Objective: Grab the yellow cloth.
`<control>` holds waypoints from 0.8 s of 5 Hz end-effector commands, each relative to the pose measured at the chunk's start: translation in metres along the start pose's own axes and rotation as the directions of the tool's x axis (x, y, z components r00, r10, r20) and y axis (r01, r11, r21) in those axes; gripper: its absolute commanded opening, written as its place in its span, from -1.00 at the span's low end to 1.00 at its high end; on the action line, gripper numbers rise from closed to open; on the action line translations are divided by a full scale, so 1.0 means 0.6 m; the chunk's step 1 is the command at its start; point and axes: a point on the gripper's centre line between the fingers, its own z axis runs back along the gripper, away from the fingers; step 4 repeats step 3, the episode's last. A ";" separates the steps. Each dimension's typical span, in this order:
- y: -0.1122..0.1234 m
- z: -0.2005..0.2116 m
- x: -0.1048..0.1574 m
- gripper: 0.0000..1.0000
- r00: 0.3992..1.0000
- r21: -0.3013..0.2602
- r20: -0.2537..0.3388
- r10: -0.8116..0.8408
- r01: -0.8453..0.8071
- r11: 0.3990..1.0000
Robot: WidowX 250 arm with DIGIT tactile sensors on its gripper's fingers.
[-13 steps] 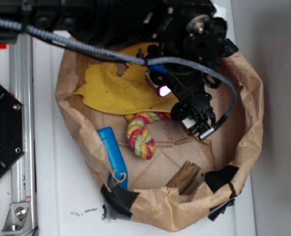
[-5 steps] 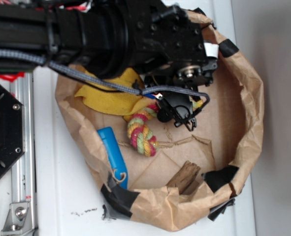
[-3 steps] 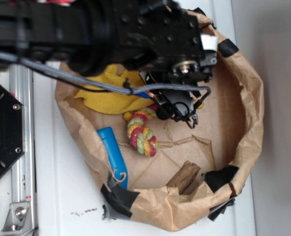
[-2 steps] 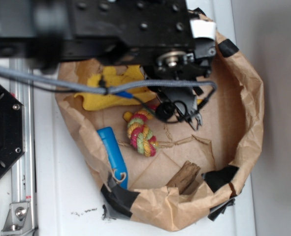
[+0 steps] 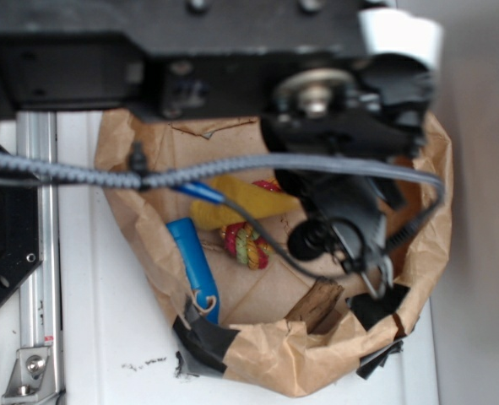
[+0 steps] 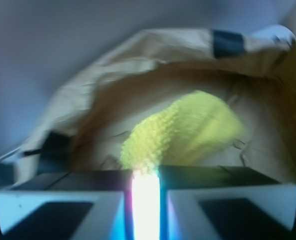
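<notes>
Although the black arm fills most of the exterior view, the wrist view shows the hand [image 6: 145, 200] with its two pale pads drawn close together on a bunched corner of the bright yellow terry cloth [image 6: 188, 132], which trails away from the pads in a long fold above the floor of the crumpled brown paper bag [image 6: 112, 75]. Seen from outside, the yellow cloth [image 5: 245, 198] hangs as a narrow strip under the grey cable, over the middle of the bag, with the red, green and yellow braided rope toy [image 5: 247, 243] just near of it and the blue plastic stick [image 5: 194, 266] lying to the left on the bag floor. A brown wooden piece [image 5: 317, 304] rests at the near rim. By this evidence the grasp appears made and the cloth partly raised; whether its far end is fully clear of the bag cannot be told. What seems left is only to carry it free without losing the pinch.
</notes>
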 end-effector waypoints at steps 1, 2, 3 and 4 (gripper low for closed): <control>0.046 0.080 -0.042 -1.00 0.987 0.137 0.003 -0.161 0.159 0.978; 0.073 0.080 -0.056 -1.00 0.988 0.174 -0.006 -0.157 0.155 0.972; 0.078 0.073 -0.056 -1.00 0.990 0.176 -0.008 -0.141 0.140 0.974; 0.078 0.073 -0.056 -1.00 0.990 0.176 -0.008 -0.141 0.140 0.974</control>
